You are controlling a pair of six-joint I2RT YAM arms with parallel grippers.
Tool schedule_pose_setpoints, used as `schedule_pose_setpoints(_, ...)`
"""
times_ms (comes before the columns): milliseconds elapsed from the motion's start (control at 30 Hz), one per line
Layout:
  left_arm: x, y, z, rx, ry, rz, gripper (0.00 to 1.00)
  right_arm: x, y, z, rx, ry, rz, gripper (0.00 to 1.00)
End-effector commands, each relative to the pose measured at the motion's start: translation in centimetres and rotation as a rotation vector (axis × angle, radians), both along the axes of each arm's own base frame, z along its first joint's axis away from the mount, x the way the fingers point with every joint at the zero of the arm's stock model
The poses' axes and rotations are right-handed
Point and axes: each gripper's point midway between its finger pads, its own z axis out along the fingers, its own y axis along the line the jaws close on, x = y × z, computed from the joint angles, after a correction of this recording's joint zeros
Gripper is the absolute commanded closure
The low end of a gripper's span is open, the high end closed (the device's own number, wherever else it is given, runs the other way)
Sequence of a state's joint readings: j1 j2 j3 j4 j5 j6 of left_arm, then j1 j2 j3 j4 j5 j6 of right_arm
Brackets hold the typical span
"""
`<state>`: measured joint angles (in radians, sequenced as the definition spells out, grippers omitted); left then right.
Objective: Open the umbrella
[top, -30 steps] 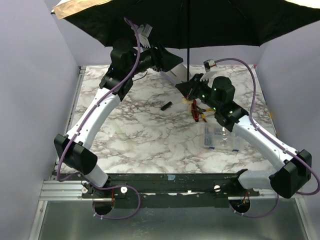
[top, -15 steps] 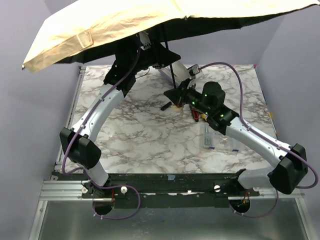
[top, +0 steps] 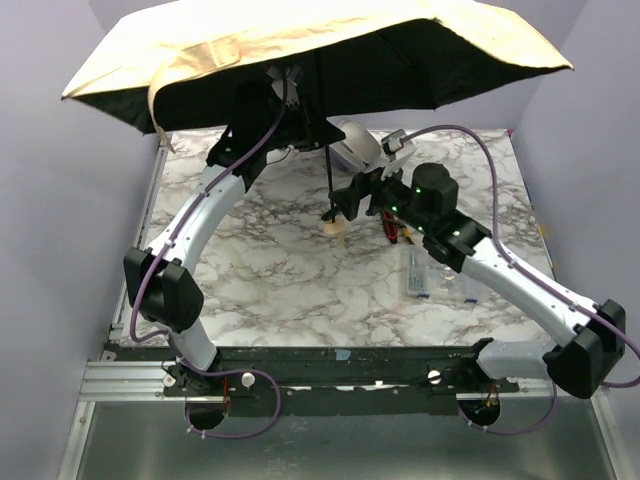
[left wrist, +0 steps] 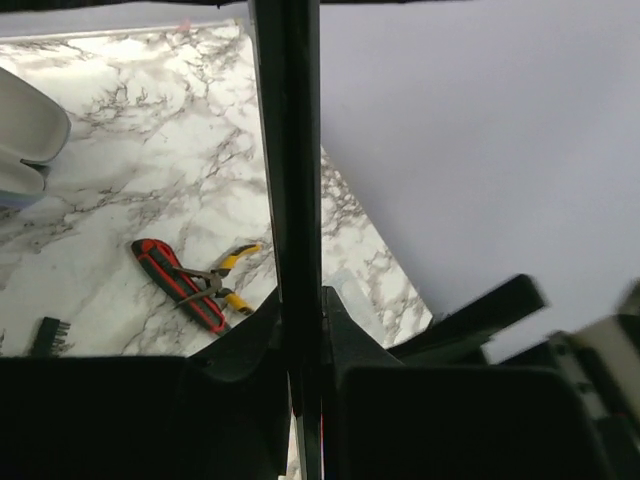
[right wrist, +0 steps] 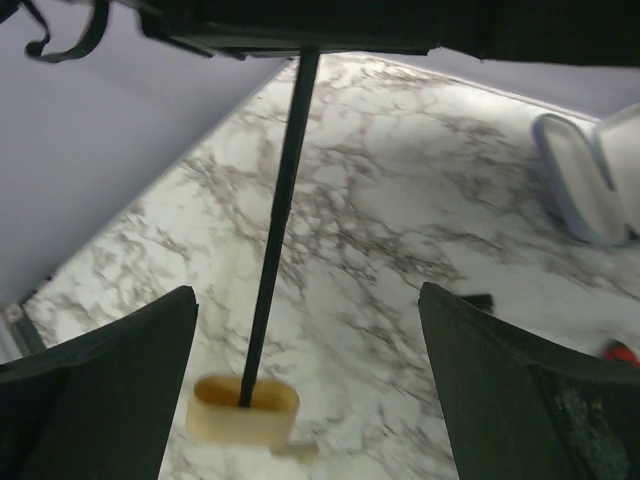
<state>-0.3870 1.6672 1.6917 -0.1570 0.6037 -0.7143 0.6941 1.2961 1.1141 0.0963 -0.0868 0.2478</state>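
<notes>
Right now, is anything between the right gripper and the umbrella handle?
Nothing visible. The right gripper has its jaws wide open, and the handle hangs on its shaft in the gap just ahead of them.

The left arm [top: 200, 215] reaches up and toward the back, elbow low, and the left gripper [left wrist: 300, 335] is clamped on the umbrella [left wrist: 285, 150] shaft. The right arm [top: 500, 270] stretches forward and inward; the right gripper [right wrist: 305, 300], held well above the table, has its jaws spread wide.
</notes>
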Motion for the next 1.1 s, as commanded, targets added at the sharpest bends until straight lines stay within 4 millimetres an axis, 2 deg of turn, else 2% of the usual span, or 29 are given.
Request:
schedule_pose_setpoints(0, 0.7, -1.9, 1.2, 0.048, -0.168, -0.067, 1.0, -2.0, -4.7, 0.4, -0.199, -0.102, -0.055, 0.01)
schedule_pose_setpoints(100, 2.6, -2.4, -0.1, 0.119, -0.186, 0.021, 1.0, -3.8, -6.9, -0.5, -0.307, -0.155, -0.041, 0.0)
schedule_pose_setpoints(200, 4.0, -2.7, -1.6, 0.147, -0.18, 0.078, 1.0, -4.5, -8.9, -1.2, -0.397, -0.16, -0.064, 0.0)
schedule_pose_setpoints(300, 4.4, -4.4, -2.2, 0.122, -0.18, 0.032, 1.0, -5.5, -10.2, -1.9, -0.484, -0.191, -0.04, 0.0)
schedule_pose_setpoints(433, 3.2, -7.7, -1.6, 0.111, -0.27, -0.076, 1.0, -8.6, -10.7, -3.7, -0.566, -0.242, 0.112, 0.0)
schedule_pose_setpoints(533, 2.5, -9.4, -1.8, 0.089, -0.276, -0.116, 1.0, -10.9, -10.9, -5.3, -0.604, -0.229, 0.218, 0.0)
schedule_pose_setpoints(767, -1.0, -13.6, -0.5, -0.027, -0.27, -0.316, 1.0, -13.9, -10.8, -8.0, -0.66, -0.216, 0.406, 0.0)
schedule_pose_setpoints(867, -2.6, -15.2, -0.6, -0.049, -0.269, -0.413, 1.0, -15.0, -10.7, -8.0, -0.656, -0.228, 0.464, 0.01)
schedule_pose_setpoints(1067, -3.2, -18.0, -3.9, -0.038, -0.219, -0.532, 1.0, -15.7, -10.5, -7.0, -0.638, -0.262, 0.489, 0.0)
